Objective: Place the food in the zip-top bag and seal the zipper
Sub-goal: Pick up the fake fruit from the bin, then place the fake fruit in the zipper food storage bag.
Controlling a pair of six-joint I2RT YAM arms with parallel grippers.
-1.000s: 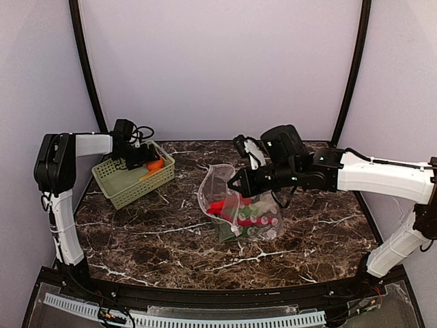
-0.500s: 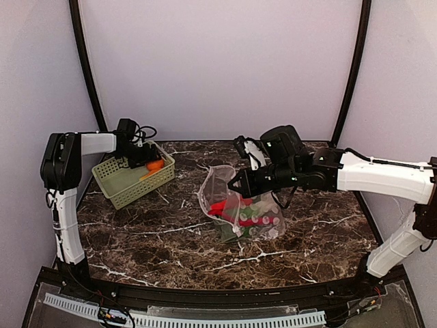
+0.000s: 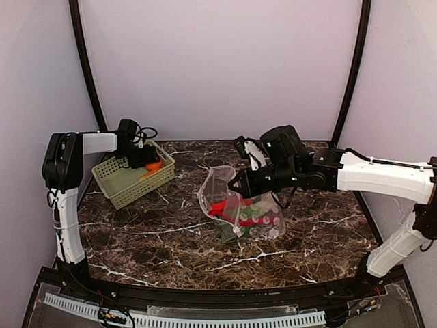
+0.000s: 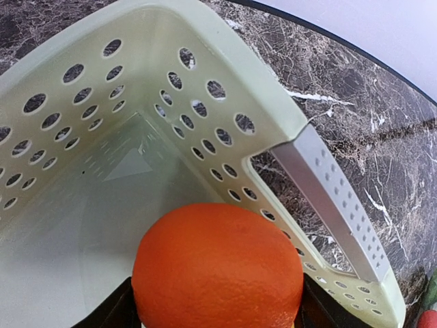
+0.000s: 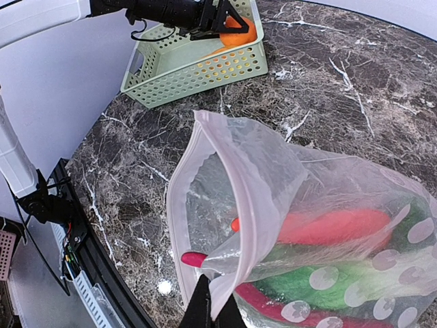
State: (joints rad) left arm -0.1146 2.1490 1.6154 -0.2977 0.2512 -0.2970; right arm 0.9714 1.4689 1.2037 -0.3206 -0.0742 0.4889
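Note:
My left gripper (image 3: 147, 160) is shut on the orange round fruit (image 4: 217, 266), holding it just above the floor of the pale green basket (image 3: 130, 179) at its far right corner. The fruit also shows in the top view (image 3: 156, 165) and the right wrist view (image 5: 239, 33). My right gripper (image 3: 238, 184) is shut on the upper lip of the clear dotted zip-top bag (image 3: 240, 205), holding its mouth (image 5: 205, 205) open toward the left. Red chili (image 5: 328, 225) and green leafy pieces (image 5: 321, 287) lie inside the bag. The zipper strip (image 5: 235, 198) runs along the open rim.
A yellow-orange piece (image 3: 147, 174) lies in the basket beside the fruit. The basket's handle slot and rim (image 4: 328, 191) are close on the right of my left gripper. Dark marble table (image 3: 157, 232) extends between basket and bag.
My left gripper with the orange fruit has shifted slightly within the basket. The right arm and bag have not moved.

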